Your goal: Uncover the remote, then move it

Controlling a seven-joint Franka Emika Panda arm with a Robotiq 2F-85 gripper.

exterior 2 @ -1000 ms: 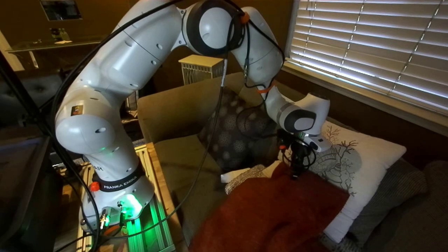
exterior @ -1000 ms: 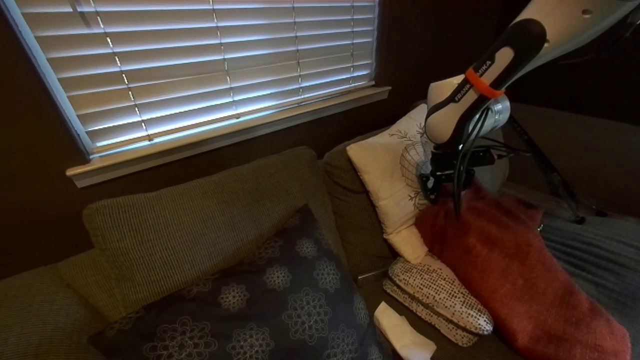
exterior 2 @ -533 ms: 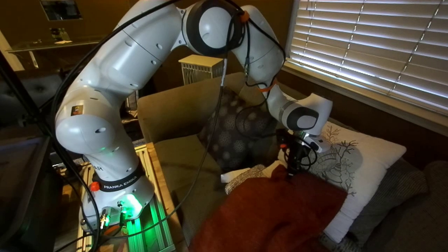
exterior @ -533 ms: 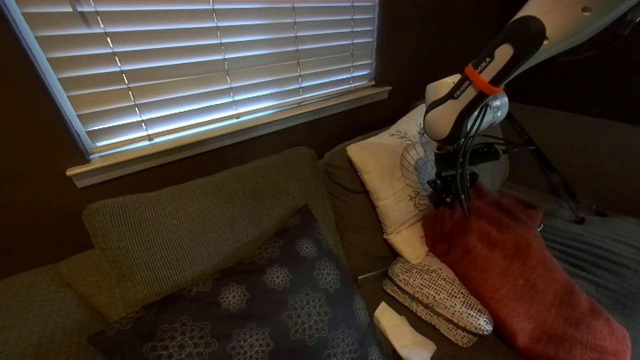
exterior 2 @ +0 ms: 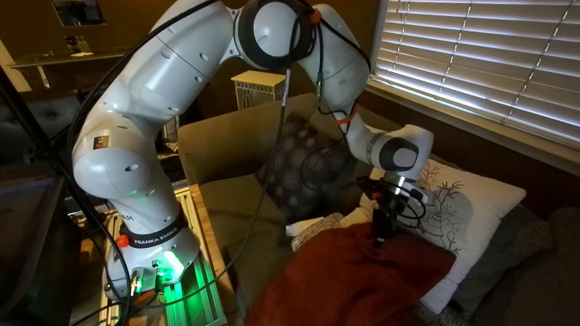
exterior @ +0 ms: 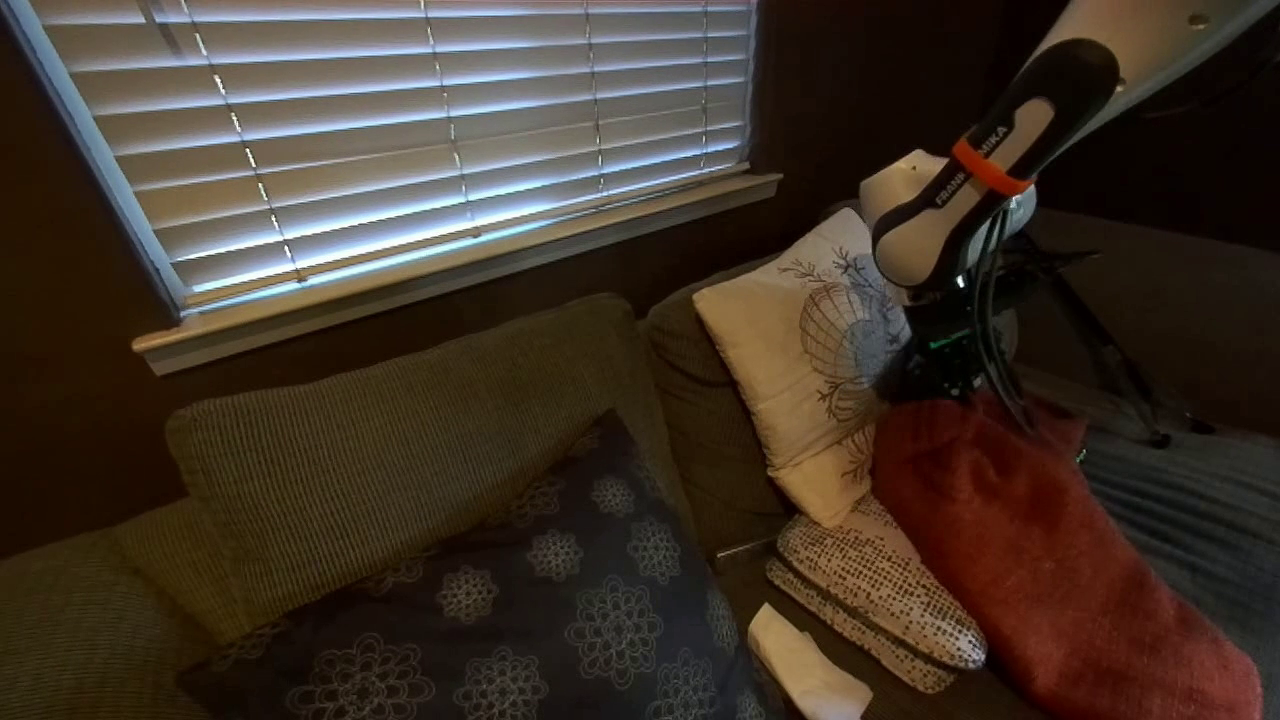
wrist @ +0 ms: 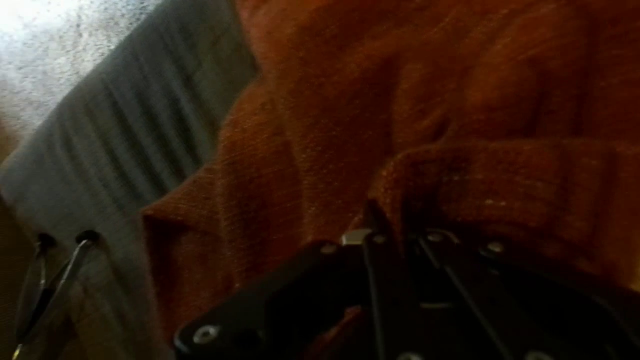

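Dim light; brown walls (exterior: 860, 90); slatted blinds (exterior: 430, 130) edged with daylight; ribbed sofa (exterior: 410, 440) below windowsill (exterior: 460, 268); pale cabinet (exterior 2: 257, 89).

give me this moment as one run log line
gripper: shut on red blanket | red blanket: draped on sofa | remote: not in view | uncovering: not yet done

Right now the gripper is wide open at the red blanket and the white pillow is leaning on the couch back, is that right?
Not quite: the gripper isn't wide open. The wrist view shows it shut, apparently with a fold of the red blanket between its tips. The white pillow does lean on the couch back.
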